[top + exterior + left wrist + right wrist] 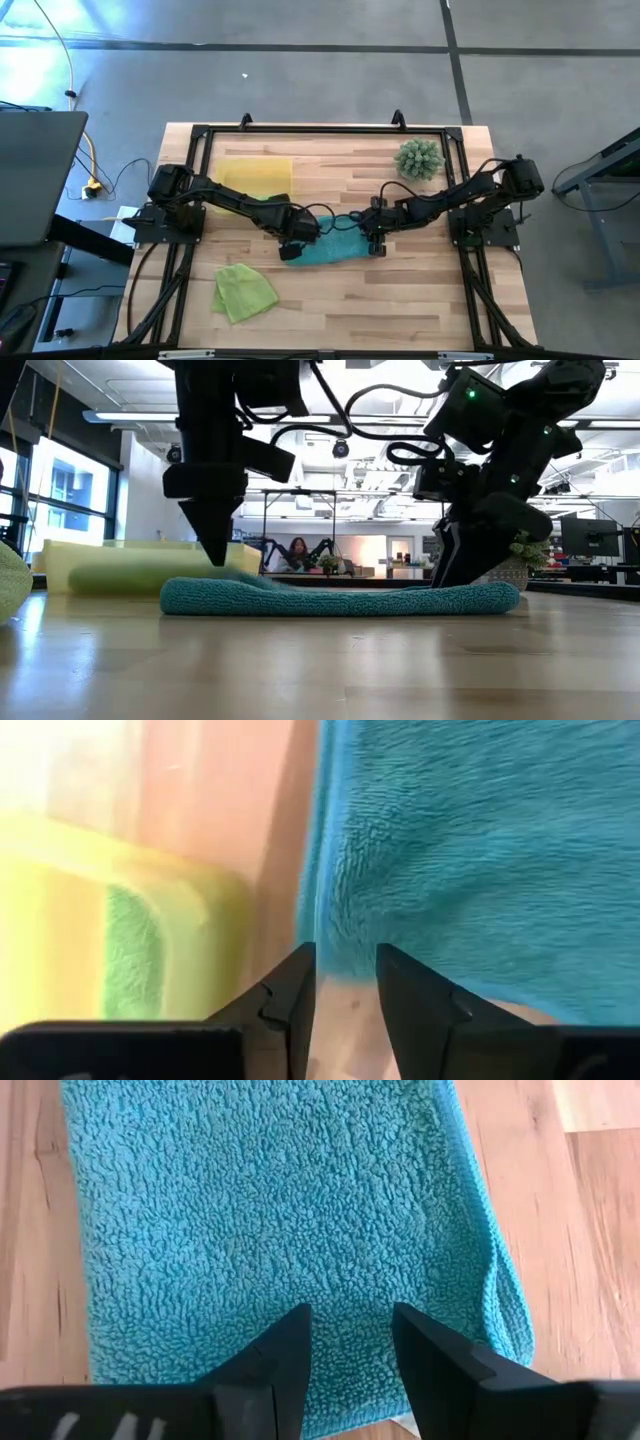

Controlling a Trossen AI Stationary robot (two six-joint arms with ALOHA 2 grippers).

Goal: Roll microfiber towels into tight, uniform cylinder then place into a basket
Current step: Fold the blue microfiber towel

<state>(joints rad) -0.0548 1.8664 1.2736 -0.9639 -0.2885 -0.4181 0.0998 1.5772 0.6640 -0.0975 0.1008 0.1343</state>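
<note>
A teal towel [325,250] lies flat on the table between my two grippers, long side running left to right. My left gripper [345,960] stands open, pointing down at the towel's left edge [200,585]. My right gripper [350,1325] is open over the towel's right end [480,596]. The yellow basket [255,175] sits at the far left with a rolled green towel [130,960] inside it. A second lime green towel [243,292] lies crumpled near the front left. My left gripper's fingertips [295,970] stand at the teal towel's left edge [320,920], coming from above; whether they touch it I cannot tell. My right gripper sets its open fingertips [285,1345] down on the towel's top surface near its right end [345,1295], slanting down from the table's right. Nothing is pinched between them, and the towel lies flat on the table.
A spiky green ball-shaped plant [419,158] stands at the far right. A black frame [300,130] runs around the table's edges. Bare wood [400,300] lies in front of the teal towel.
</note>
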